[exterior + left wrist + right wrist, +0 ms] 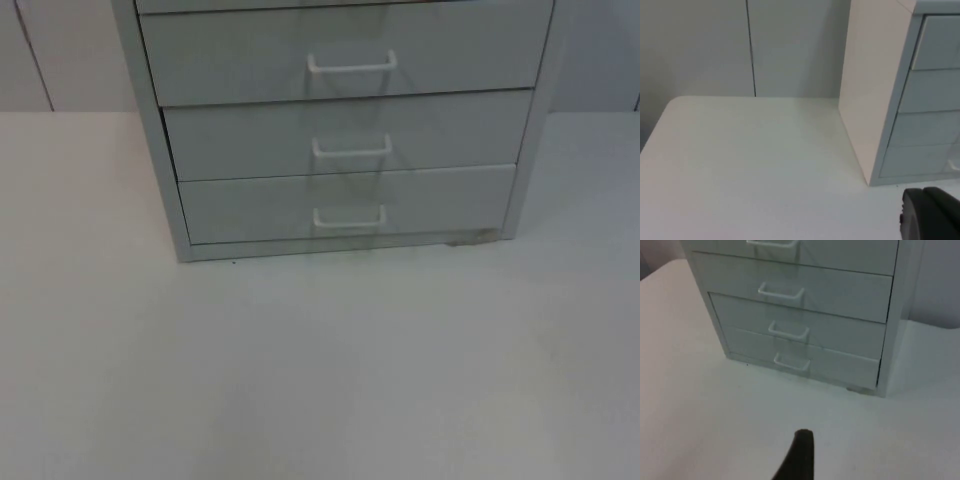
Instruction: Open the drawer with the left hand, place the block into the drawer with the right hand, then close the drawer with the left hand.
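A pale grey drawer cabinet [345, 140] stands at the back of the white table. Three of its drawer fronts face me, all pushed in flush. Each carries a white bar handle: upper handle [351, 63], middle handle [350, 148], lowest handle [349, 217]. My left gripper [930, 215] hovers over the table off the cabinet's front left corner, looking at the cabinet's cream side panel [870, 90]. My right gripper [799, 457] hangs above the table some way in front of the cabinet, right of its middle, facing the drawer fronts [805, 332].
The white table top [320, 370] stretches bare from the cabinet's foot to the near edge. A grey partition wall [750, 45] closes off the back. The table's rounded far left corner [675, 102] lies left of the cabinet.
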Action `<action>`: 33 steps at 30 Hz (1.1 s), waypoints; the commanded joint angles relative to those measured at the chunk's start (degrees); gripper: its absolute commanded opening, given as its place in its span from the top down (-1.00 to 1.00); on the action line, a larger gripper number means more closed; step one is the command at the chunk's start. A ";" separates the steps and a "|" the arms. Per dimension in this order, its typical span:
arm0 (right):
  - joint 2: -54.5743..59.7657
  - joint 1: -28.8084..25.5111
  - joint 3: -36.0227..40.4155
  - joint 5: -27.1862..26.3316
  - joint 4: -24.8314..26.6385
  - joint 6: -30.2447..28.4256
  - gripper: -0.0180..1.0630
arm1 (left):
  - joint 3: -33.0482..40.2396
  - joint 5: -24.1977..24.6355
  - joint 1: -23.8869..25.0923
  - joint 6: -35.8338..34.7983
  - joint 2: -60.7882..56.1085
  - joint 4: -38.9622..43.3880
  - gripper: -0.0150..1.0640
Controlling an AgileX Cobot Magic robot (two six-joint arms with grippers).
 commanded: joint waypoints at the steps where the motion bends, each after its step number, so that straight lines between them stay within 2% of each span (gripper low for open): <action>1: -2.08 -0.34 0.66 1.22 -0.34 -0.40 -0.48 | 0.84 1.24 0.27 0.28 -2.09 -0.45 0.98; 7: -10.15 -0.34 6.64 1.54 -10.43 10.16 -0.48 | 0.79 5.48 0.27 1.78 -5.28 -0.10 0.98; 12: -17.96 -0.34 9.04 6.46 -19.56 17.79 -0.48 | 2.43 7.67 0.27 2.59 -5.28 -0.10 0.98; 16: -21.87 -0.34 9.17 8.68 -22.19 19.81 -0.48 | 3.25 7.78 0.27 4.00 -5.28 -0.21 0.98; 24: -26.97 -0.34 10.23 10.64 -23.61 20.02 -0.48 | 4.17 7.56 0.27 5.92 -5.28 -0.65 0.98; 28: -26.97 -0.34 10.23 11.36 -26.88 22.88 -0.48 | 4.17 7.96 0.27 6.02 -5.28 -0.65 0.98; 33: -26.97 -0.34 11.50 11.78 -30.16 27.47 -0.48 | 4.31 12.36 0.27 6.33 -5.28 -0.65 0.98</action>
